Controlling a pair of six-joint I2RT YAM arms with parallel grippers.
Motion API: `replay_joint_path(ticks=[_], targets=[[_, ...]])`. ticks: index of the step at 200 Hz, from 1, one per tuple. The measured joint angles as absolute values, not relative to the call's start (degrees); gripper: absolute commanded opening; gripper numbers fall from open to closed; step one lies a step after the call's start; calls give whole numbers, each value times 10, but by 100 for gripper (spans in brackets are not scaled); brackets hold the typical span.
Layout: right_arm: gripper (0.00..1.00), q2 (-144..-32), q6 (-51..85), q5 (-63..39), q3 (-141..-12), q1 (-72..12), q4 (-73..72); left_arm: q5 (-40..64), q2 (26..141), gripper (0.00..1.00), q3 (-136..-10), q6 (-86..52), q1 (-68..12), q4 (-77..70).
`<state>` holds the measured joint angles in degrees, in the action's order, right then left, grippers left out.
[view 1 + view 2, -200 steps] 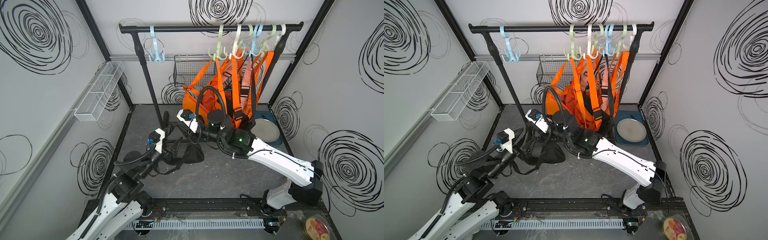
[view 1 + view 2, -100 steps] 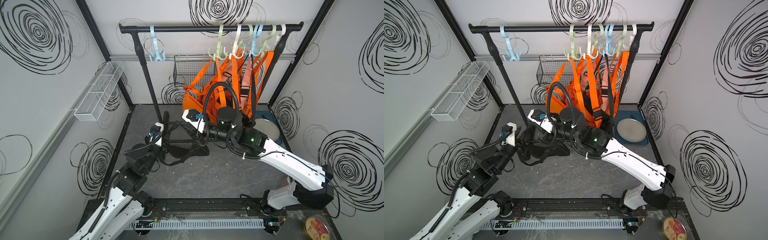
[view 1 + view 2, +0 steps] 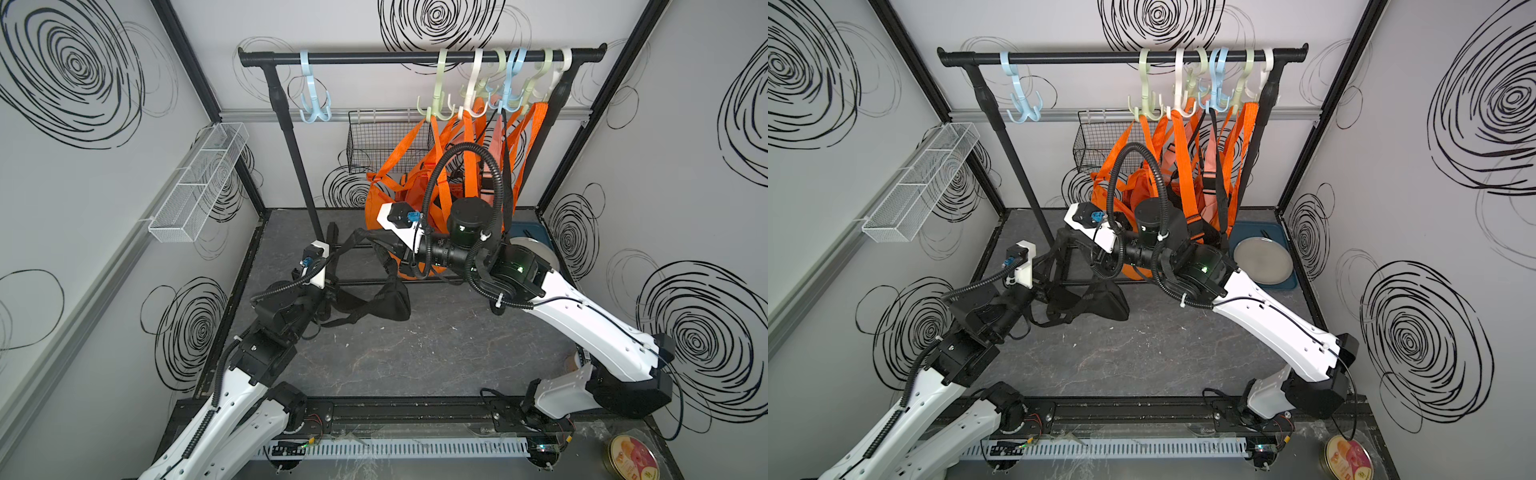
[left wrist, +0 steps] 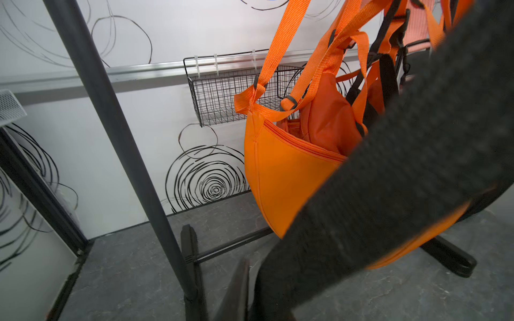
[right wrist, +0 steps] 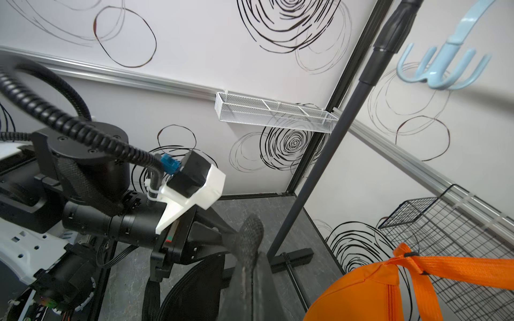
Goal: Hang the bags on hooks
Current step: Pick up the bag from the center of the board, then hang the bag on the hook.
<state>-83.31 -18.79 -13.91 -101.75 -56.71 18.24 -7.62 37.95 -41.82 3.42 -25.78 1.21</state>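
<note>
The left gripper (image 3: 332, 286) sits low over the counter (image 3: 415, 353), its jaws shut on the strap (image 4: 389, 180) of the black bag (image 3: 392, 297). The bag's body rests on the counter just beside it. A bit farther back and higher, the right gripper (image 3: 376, 245) also has its jaws shut on the strap, which runs between the two. Behind them the orange bags (image 3: 399, 199) hang on their hooks. The blue hook (image 3: 314, 106) on the rail (image 3: 374, 56) is bare. So the bag is grabbed but not hung yet. A second ago the left jaws were wide open; now they pinch the strap, and the right arm is higher.
</note>
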Motion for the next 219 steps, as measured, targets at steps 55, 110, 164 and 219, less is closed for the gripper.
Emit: replay_joint_path(ticks=[55,110,164,219], targets=[[0,-939,-173,-195,-1228,-532,214,-82,444,0,-549,4,-210,18],[0,-1122,-126,-258,-1508,-460,202,-47,596,0,-792,-66,-156,83],[0,-1212,-29,-323,-1538,-387,69,-34,714,0,-978,-111,-119,163],[0,-1270,12,-330,-1542,-374,-39,-33,847,0,-1217,-144,-109,255]])
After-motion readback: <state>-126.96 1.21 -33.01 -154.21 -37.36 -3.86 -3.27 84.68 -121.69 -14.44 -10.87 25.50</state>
